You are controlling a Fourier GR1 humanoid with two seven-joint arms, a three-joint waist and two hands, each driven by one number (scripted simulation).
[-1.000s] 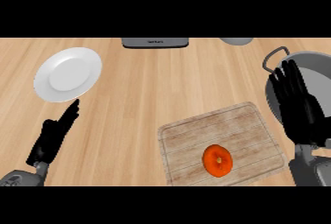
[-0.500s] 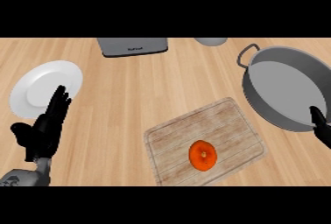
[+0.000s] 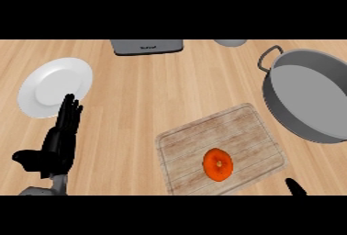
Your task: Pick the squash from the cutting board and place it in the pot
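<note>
The squash [image 3: 219,164] lies on the board [image 3: 234,128] at 5 o'clock, the pot [image 3: 308,92] apart at 2 o'clock. The left hand [image 3: 57,149], at 8 o'clock, is flat open and empty; the right hand [image 3: 295,187] barely shows at 5 o'clock, state unclear.

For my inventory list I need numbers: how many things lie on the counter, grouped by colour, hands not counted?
White: 1, the plate
Grey: 3, the pot, the appliance, the round thing at the top edge
Orange: 1, the squash
Wood brown: 1, the cutting board
Total: 6
</note>
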